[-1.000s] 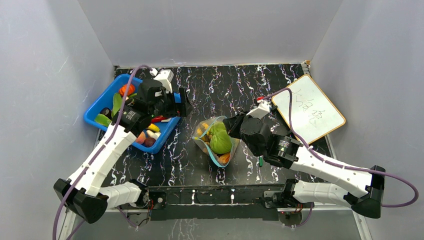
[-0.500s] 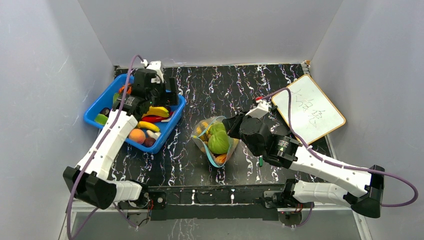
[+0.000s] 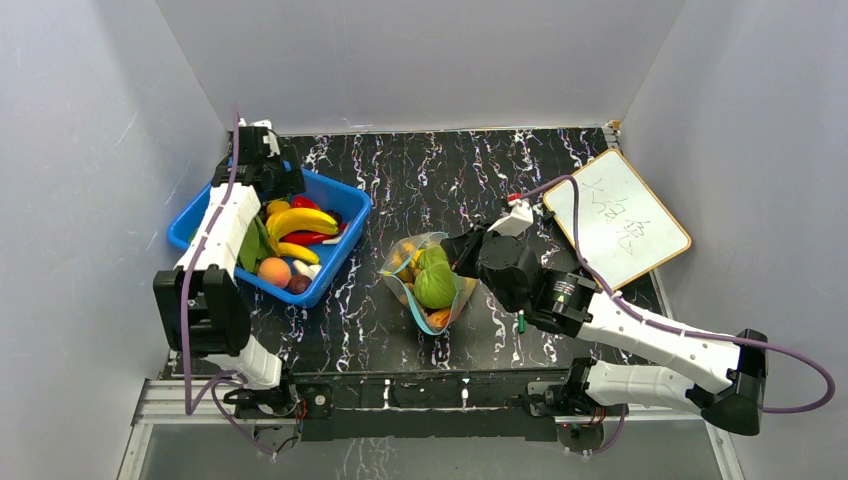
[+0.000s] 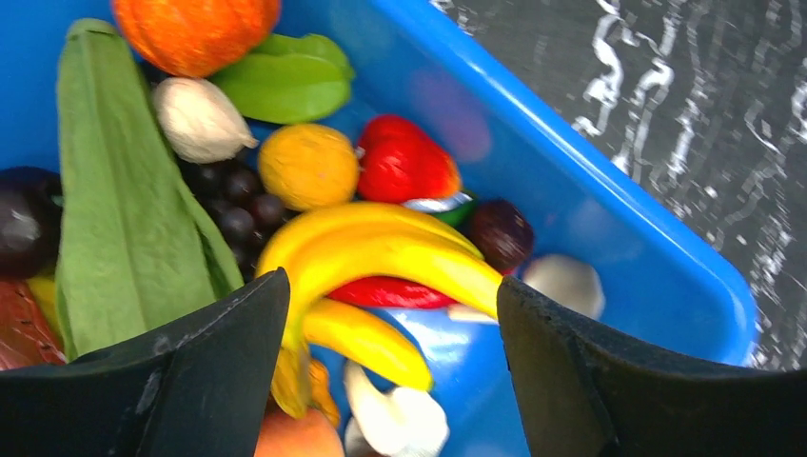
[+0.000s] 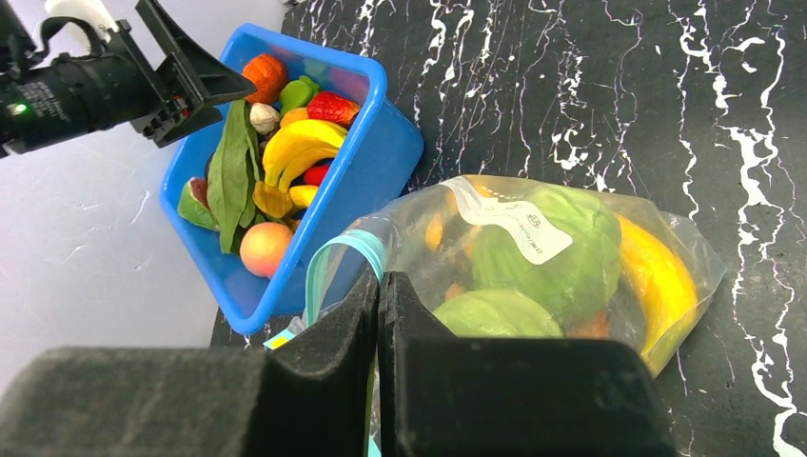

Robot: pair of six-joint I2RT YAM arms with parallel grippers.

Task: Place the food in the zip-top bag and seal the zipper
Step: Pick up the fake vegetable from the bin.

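Observation:
Loose food fills the blue bin [image 3: 345,215]: yellow bananas [image 4: 381,252], a red piece [image 4: 404,167], an orange one [image 4: 195,29] and a long green leaf [image 4: 124,209]. My left gripper [image 4: 390,314] hangs open over the bananas, gripping nothing; in the top view my left gripper [image 3: 280,185] is above the bin's far left corner. The clear zip-top bag [image 3: 428,285] lies mid-table with green pieces and a banana [image 5: 657,276] inside. My right gripper [image 5: 379,286] is shut on the bag's mouth edge, by the teal zipper [image 5: 369,249], which gapes open.
A whiteboard [image 3: 615,215] lies at the back right. A small green pen [image 3: 521,322] rests under my right arm. Grey walls close in the table on three sides, and the left wall stands right beside the bin.
My left arm swung from the bin's right side back to its far left corner, uncovering the bananas. The right arm and the bag have not moved.

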